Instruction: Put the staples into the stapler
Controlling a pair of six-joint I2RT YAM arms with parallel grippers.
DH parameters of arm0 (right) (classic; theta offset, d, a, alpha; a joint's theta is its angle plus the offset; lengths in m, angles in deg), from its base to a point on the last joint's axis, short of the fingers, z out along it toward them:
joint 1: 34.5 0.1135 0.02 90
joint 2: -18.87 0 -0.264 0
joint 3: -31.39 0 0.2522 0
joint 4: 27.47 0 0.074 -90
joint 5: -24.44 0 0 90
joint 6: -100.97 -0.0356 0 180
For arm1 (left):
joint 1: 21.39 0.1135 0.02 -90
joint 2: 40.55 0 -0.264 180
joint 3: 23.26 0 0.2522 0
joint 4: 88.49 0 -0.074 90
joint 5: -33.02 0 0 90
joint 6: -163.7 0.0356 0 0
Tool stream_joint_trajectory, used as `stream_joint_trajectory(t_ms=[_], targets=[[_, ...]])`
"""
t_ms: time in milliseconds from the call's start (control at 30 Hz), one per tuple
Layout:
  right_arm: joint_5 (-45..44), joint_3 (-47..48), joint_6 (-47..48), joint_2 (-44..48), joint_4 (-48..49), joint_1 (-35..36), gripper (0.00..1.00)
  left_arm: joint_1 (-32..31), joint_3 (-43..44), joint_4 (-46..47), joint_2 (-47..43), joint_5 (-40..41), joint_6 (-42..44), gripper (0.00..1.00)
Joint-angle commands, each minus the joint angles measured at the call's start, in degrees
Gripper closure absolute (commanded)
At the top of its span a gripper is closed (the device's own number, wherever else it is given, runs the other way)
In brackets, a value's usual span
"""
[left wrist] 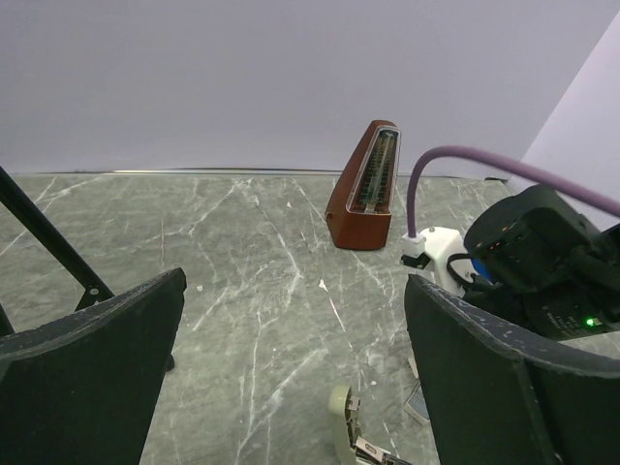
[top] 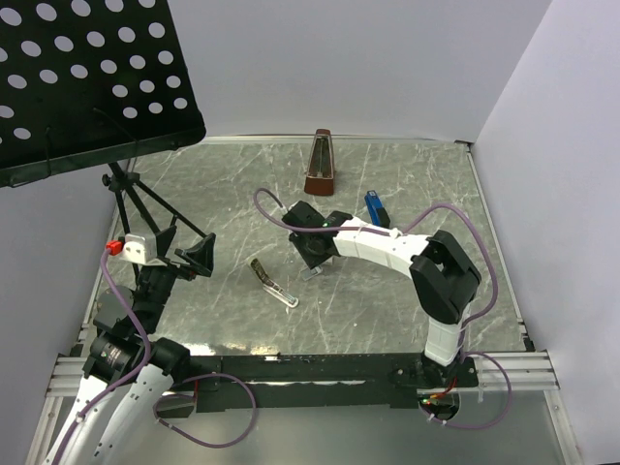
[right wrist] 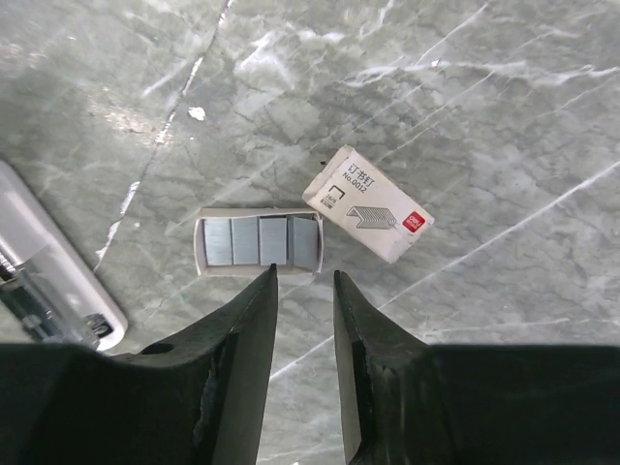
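Narrow and empty, the right gripper [right wrist: 304, 278] is at 6 o'clock of the staples [right wrist: 260, 242], likely to pinch 1 strip next for the stapler [right wrist: 48, 257]; the left gripper [left wrist: 295, 291] stands wide.

Small white cardboard staple box [right wrist: 368, 205], right wrist view: black print on the top face reads "订书钉" above "No.0012". The finer black lines beside it are too small to read. The red patch at one end bears a white mark, also illegible.
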Motion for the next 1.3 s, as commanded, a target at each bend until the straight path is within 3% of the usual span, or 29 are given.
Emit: stream_joint_trajectory(t_ms=[0,300,833,1267], targets=[[-0.05,-0.44,0.0,3.15,-0.01,-0.1,0.62,0.26,-0.37,1.2,-0.23,-0.87,0.43,0.01],[0.75,-0.44,-1.22,-0.45,0.09,-0.01,0.64,0.26,-0.37,1.29,-0.23,-0.95,0.43,0.01],[4.25,-0.09,-0.87,-5.11,2.81,-1.07,0.76,0.26,-0.37,1.37,-0.06,-0.95,0.43,0.01],[10.4,-2.72,-2.1,-5.2,5.36,-3.27,0.71,0.26,-0.46,1.29,-0.15,-1.22,0.43,0.01]])
